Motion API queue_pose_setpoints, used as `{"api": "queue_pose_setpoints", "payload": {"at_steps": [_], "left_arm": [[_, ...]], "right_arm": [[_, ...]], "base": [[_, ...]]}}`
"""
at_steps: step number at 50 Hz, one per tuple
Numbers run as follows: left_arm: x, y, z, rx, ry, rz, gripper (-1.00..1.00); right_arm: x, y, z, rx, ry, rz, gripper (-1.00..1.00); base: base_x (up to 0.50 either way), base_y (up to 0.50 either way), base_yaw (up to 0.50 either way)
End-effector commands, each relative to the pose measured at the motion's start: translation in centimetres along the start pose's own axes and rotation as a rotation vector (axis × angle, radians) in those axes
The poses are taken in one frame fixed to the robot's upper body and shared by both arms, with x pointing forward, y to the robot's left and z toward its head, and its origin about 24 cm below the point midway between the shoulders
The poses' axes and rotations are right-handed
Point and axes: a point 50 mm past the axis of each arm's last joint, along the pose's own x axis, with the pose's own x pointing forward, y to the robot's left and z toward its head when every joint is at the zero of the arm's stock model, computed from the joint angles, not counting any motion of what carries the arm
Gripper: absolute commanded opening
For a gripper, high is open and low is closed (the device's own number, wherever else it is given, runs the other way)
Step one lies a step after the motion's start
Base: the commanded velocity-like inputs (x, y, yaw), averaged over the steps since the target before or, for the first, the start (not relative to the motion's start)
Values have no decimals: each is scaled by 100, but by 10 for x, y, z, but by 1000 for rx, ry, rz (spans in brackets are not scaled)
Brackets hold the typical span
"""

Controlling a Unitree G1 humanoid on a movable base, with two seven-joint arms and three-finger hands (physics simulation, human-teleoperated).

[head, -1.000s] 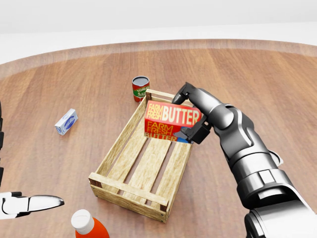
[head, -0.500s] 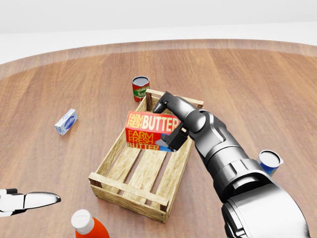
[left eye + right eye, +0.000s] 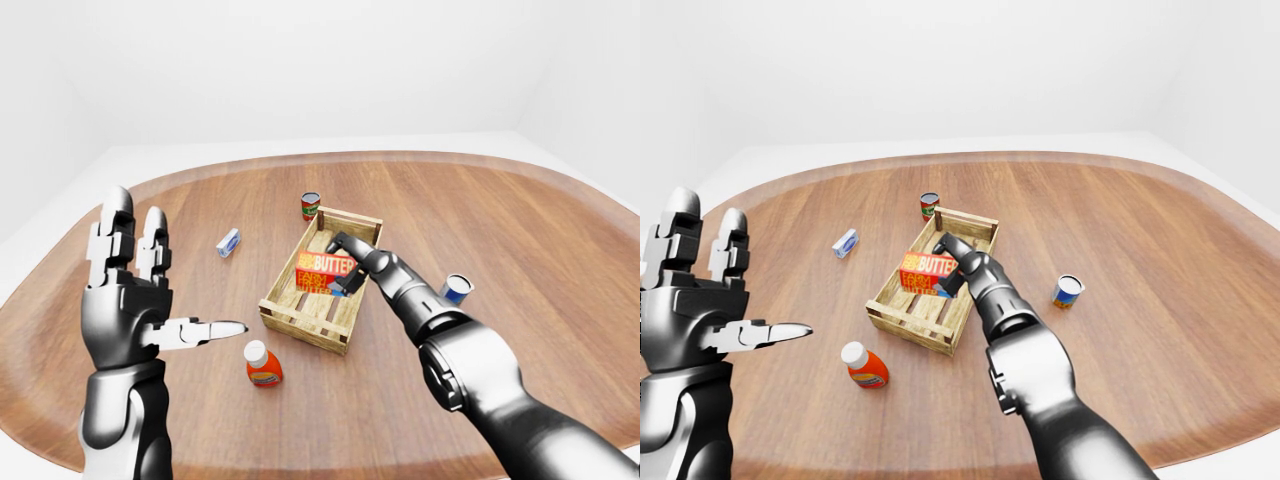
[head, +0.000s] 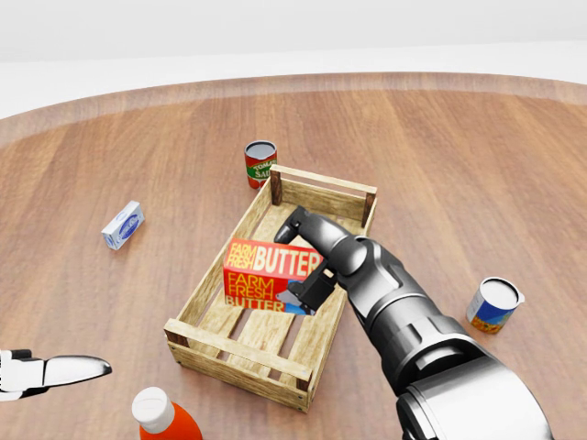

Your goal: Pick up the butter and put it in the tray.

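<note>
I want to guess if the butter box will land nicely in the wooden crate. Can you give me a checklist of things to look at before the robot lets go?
1. Right hand gripping the butter box: ok, fingers are closed round its right end.
2. Box over the wooden crate: ok, it sits inside the crate's outline in the head view.
3. Box resting on the slats: cannot tell, the gap under it is not visible.
4. Crate free of other things: ok, only bare slats show.
5. Tomato can out of the way: ok, outside the crate's top corner.
6. Left hand clear: ok, open and raised at the view's left, away from the crate.
</note>
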Motion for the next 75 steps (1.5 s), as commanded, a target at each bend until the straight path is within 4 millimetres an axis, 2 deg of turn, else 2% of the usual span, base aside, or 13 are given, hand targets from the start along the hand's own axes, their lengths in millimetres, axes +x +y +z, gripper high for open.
{"api": "queue_pose_setpoints", "payload": {"at_steps": [1,33,34,53,62,65,70,75], "left_arm": [[0,0,-3,0,14,0,100],[-1,2,1,-6,0,-1,100],[-1,2,1,-6,-3,-1,100],[-1,2,2,-8,-7,-2,100],[-3,2,10,-5,-39,-2,100],[-2,2,11,-5,-43,-2,100],[-2,2,14,-3,-54,-2,100],[-2,2,16,-3,-65,0,100]], "right_arm": [[0,1,1,72,-20,-6,-100],[2,11,-5,104,-7,9,-100],[2,11,-5,106,-7,9,100],[2,14,-8,104,1,15,100],[2,12,-4,89,-11,6,100],[1,5,5,74,-34,-11,100],[-5,-17,31,9,-111,-60,100],[-9,-28,38,-24,-144,-97,100]], "base": [[0,0,0],[0,0,0],[0,0,0],[0,0,0],[0,0,0],[0,0,0],[0,0,0],[0,0,0]]}}
